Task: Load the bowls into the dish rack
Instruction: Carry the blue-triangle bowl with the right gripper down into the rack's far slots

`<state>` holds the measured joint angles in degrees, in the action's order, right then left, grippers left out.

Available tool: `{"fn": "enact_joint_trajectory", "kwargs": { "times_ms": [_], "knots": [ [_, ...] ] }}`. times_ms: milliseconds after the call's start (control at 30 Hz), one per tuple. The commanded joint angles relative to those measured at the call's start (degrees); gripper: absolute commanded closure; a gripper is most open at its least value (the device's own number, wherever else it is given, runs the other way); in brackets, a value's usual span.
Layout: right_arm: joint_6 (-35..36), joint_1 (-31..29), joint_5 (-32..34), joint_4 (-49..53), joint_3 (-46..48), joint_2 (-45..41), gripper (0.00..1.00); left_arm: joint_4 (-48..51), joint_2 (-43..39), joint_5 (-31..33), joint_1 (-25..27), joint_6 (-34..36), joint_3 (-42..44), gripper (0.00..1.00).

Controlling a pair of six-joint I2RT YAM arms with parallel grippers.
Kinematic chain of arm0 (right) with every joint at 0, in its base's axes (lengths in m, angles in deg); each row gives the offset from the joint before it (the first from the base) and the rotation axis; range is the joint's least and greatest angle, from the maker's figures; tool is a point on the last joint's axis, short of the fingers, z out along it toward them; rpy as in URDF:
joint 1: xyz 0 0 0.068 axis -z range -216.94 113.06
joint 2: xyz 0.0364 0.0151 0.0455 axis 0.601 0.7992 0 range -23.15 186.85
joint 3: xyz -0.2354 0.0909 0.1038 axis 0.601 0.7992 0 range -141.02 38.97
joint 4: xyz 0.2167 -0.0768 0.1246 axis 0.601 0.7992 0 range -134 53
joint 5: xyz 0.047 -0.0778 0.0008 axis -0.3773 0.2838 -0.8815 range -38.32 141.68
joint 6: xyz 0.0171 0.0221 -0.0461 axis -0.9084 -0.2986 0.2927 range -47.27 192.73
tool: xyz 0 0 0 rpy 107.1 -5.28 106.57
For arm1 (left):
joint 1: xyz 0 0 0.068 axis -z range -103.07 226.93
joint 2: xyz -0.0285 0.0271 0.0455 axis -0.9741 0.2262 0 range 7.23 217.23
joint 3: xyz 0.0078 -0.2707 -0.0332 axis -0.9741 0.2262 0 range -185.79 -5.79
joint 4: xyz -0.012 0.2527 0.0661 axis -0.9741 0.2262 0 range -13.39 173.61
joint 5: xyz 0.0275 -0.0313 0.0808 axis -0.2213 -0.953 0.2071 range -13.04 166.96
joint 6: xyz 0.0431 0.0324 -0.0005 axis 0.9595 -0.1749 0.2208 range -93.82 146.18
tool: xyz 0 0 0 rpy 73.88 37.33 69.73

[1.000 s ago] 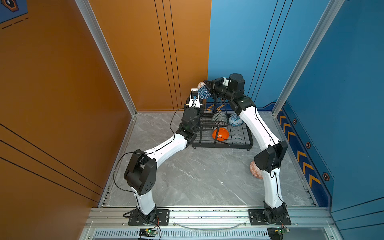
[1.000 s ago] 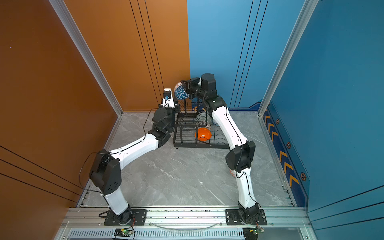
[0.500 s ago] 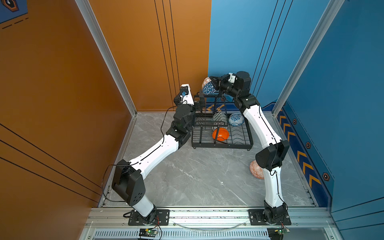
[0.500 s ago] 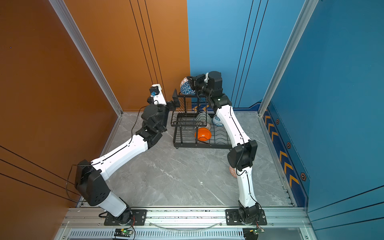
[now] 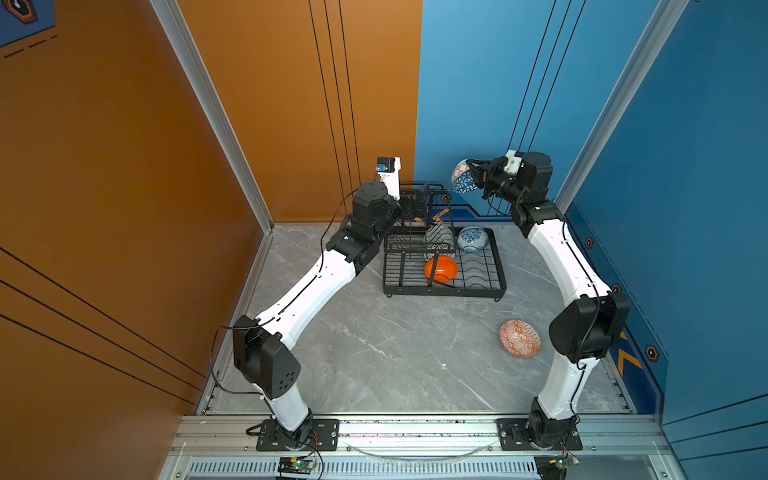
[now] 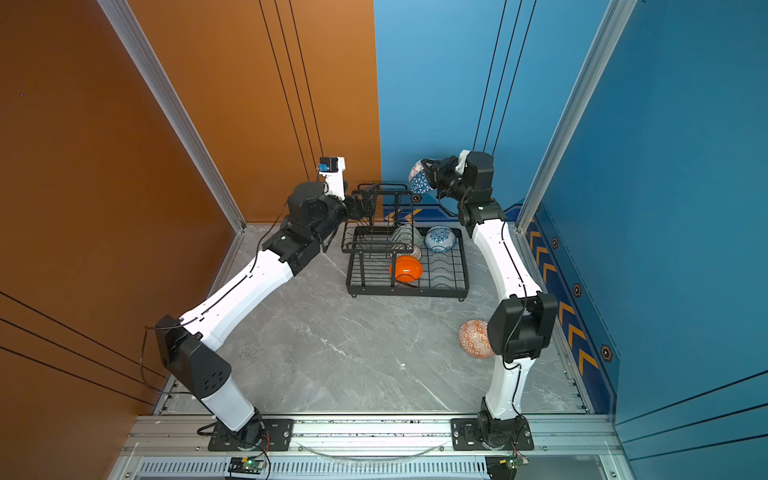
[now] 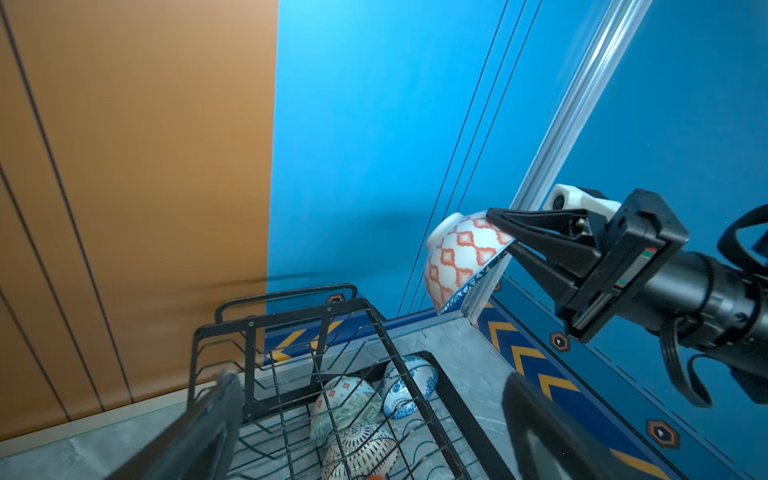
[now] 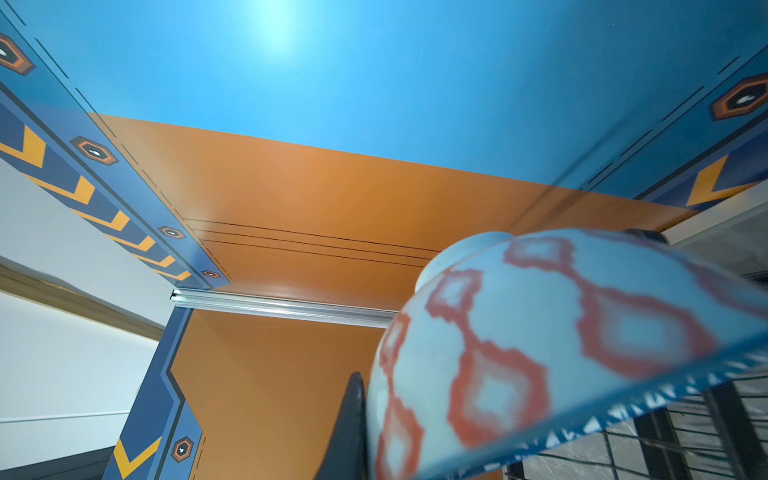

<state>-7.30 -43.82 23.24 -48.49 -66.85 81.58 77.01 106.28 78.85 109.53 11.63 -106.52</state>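
High above the back of the dish rack (image 5: 444, 287) (image 6: 409, 291), my right gripper (image 5: 473, 176) (image 6: 430, 174) (image 7: 500, 235) is shut on the rim of a bowl (image 5: 462, 178) (image 6: 419, 176) (image 7: 461, 257) (image 8: 540, 353) with blue triangles inside and orange-red diamonds outside. My left gripper (image 5: 415, 204) (image 6: 365, 204) (image 7: 374, 436) is open and empty beside the rack's raised basket (image 7: 249, 328). On the rack's base tray lie the orange bowl (image 5: 441, 268), blue-floral bowl (image 5: 472, 239) (image 7: 409, 386), pale-green bowl (image 7: 345, 403) and dark-lattice bowl (image 7: 361, 449). An orange-red geometric bowl (image 5: 520, 338) (image 6: 473, 338) sits on the floor.
Grey marble floor (image 5: 374, 345) spreads in front of the rack. Orange and blue walls close in the back and sides. The right arm's elbow (image 5: 588, 328) stands right next to the floor bowl. A metal rail (image 5: 415, 428) carries both arm bases.
My left gripper opened and let go of the triangle-patterned bowl. The right gripper, still shut on the bowl, carried it to the right.
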Motion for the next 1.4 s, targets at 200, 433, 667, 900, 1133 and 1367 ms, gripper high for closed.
{"fn": "enact_joint_trajectory", "kwargs": {
  "times_ms": [200, 433, 667, 900, 1133, 1367],
  "knots": [
    [4.60, 4.22, 4.26, -14.24, 19.44, -9.52, 1.00, 6.41, 2.86, -11.60, 0.53, 2.56, -3.52, 0.02],
    [4.87, 5.91, 4.67, -19.24, 30.69, -11.66, 1.00, 9.09, 2.61, -11.46, 0.58, 7.62, -3.39, 0.02],
    [5.86, 5.64, 4.18, -23.93, 37.12, -9.73, 1.00, 9.87, 1.94, -10.72, 0.61, 9.87, -2.94, 0.02],
    [7.43, 4.90, 4.62, -26.81, 40.13, -6.81, 1.00, 12.07, 2.12, -10.25, 2.02, 11.18, -3.51, 0.02],
    [6.73, 3.82, 5.35, -31.32, 40.78, -2.23, 1.00, 12.38, 2.13, -10.23, 2.58, 11.29, -3.51, 0.02],
    [7.43, 3.10, 6.21, -32.76, 41.23, 0.42, 1.00, 12.48, 2.38, -9.95, 2.71, 11.12, -3.68, 0.02]
  ]
}}
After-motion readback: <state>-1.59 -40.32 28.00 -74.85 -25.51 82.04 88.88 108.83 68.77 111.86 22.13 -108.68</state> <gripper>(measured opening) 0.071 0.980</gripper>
